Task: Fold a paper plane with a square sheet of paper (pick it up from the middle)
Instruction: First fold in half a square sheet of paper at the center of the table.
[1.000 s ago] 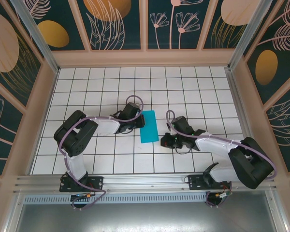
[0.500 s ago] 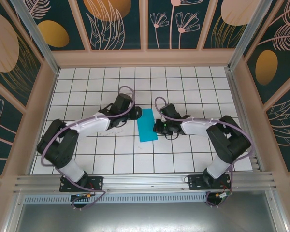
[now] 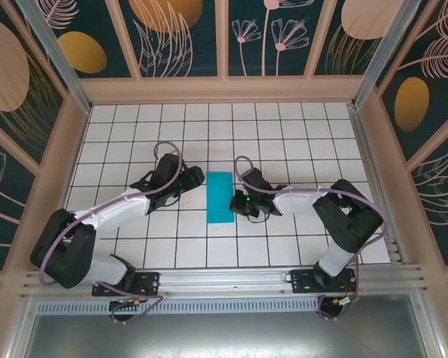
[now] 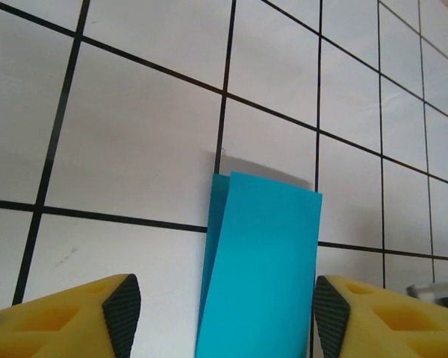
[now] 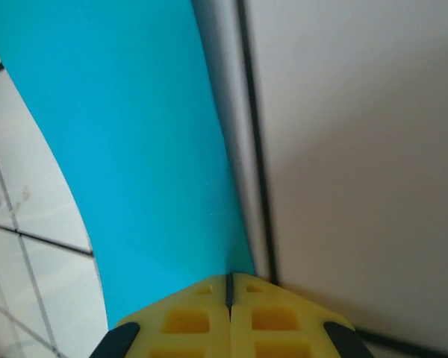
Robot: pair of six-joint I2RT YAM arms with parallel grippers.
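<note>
While the left gripper point(image 4: 225, 317) stands released, the right gripper point(image 5: 228, 289) is clenched tight at the edge of the square sheet of paper point(image 3: 220, 197).
Yellow fingers point(image 4: 67, 317) with black pads flank the sheet, a smooth teal strip folded double, lying on the white black-gridded table point(image 3: 284, 134) between both arms; whether the right fingertips actually pinch it is unclear.

1. Top view: bright, even light from overhead. The white worktop point(image 3: 284, 134) shows no glare, and the arms cast only faint, soft shadows.
2. Left wrist view: the grid lines are sharp. The paper point(image 4: 261, 261) throws a grey shadow past its far edge.
3. Right wrist view: very close and blurred, and the right claw point(image 5: 229, 298) looks soft.
</note>
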